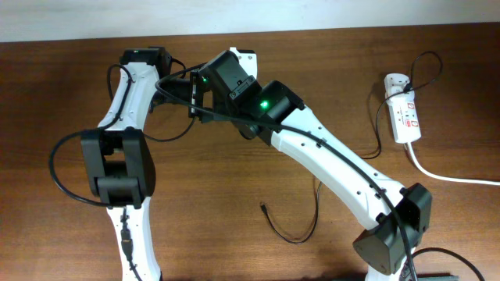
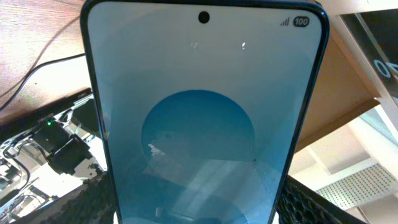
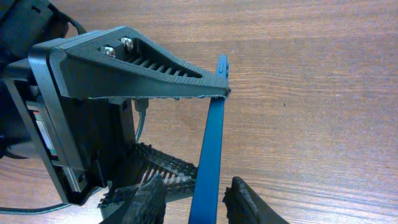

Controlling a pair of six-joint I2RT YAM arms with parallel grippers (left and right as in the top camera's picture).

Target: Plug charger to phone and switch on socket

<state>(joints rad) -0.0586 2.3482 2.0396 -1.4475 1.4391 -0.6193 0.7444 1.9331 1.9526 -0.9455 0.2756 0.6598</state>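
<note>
The phone (image 2: 199,112), with a blue screen and a darker oval, fills the left wrist view, held off the table. My left gripper (image 2: 196,214) is shut on its two long sides. In the right wrist view the phone (image 3: 210,155) shows edge-on, between the fingers of my right gripper (image 3: 198,202), which is open with a gap on each side. In the overhead view both grippers meet at the back centre (image 1: 199,94) and hide the phone. The charger's black cable tip (image 1: 264,207) lies loose on the table. The white socket (image 1: 406,117) lies at the far right.
The charger's white adapter (image 1: 394,82) sits in the socket's far end. The thick white cord (image 1: 453,178) runs off the right edge. The right arm (image 1: 336,168) stretches diagonally over the table. The charger cable loops near the front centre (image 1: 301,234).
</note>
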